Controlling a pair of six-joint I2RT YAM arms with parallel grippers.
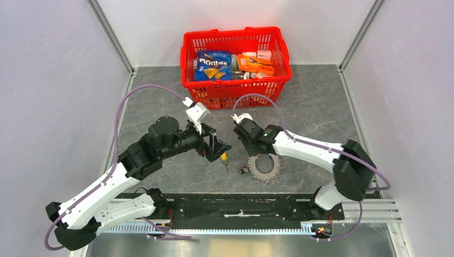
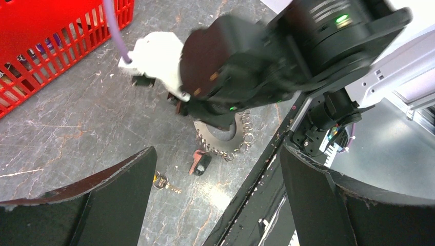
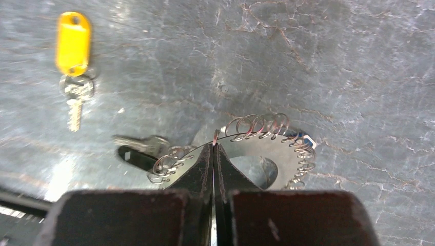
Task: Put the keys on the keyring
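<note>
Keys lie loose on the grey stone-patterned table [image 1: 160, 107] in front of the two arms. The yellow key [image 3: 73, 56], a silver key hanging from a bright yellow tag, sits well to the left of the keyring [image 3: 287, 138]. The dark key [image 3: 139, 149] rests just beside the ring's left edge, near enough that I cannot tell whether they touch. The keyring is held up by the right gripper, a toothed grey disc with small wire loops strung around its rim. The right gripper [image 3: 213, 148] points down at it with both fingers pressed together and no gap between them, the ring's thin wire caught right at their tips. From above, the right arm's wrist covers the far side of the ring. The left gripper [image 1: 218, 147] hangs high above the yellow key with its black fingers [image 2: 123, 189] spread wide and nothing between them. Its own camera looks across the table at the dark key and the ring under the other arm. At the far edge stands a red basket [image 1: 235, 88] with a Doritos bag [image 1: 212, 65] and other packets inside.
</note>
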